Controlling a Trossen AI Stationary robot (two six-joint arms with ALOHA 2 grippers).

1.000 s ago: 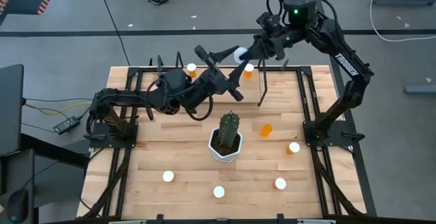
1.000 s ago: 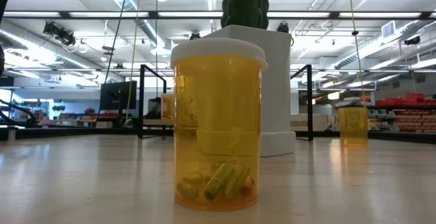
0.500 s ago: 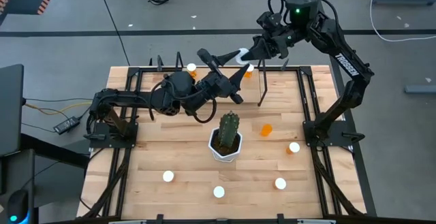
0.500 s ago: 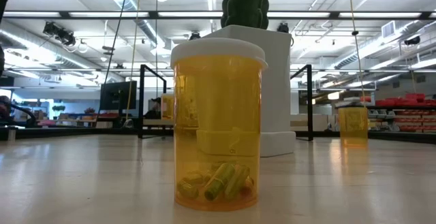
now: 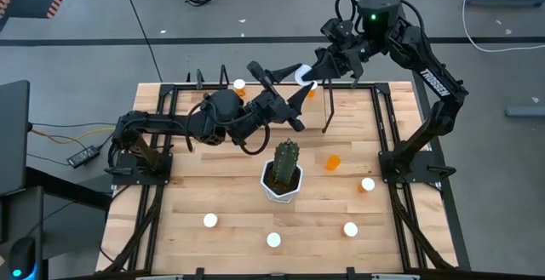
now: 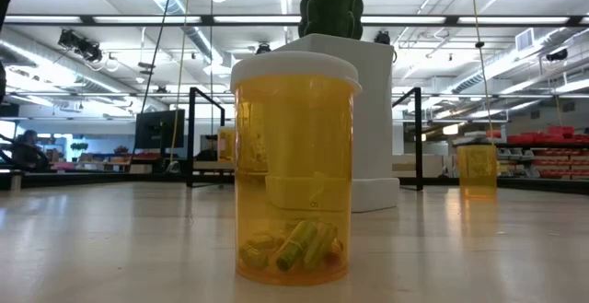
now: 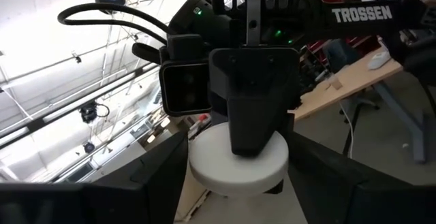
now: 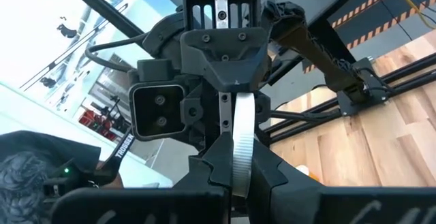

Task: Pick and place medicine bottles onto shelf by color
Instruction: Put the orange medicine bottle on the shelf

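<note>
Both arms meeting mid-air, tips together.
Left gripper (image 5: 294,110) and right gripper (image 5: 308,74) face each other, right fingers clamped on one white cap (image 7: 237,161).

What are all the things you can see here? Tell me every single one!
held cap: one, white, in the air above the shelf, between both grippers.
standing bottles: four, white caps, on the near part of the table.
lying bottle: one, orange, right of the cactus.
far bottles: two, orange with white caps, by the shelf.
cactus: one, green, in a white pot, mid-table.
shelf: one, light wood with black rods, far side.
table: one, light wood.
right gripper: one, dark, gripping the held cap.
left gripper: one, dark, at the same cap.
</note>
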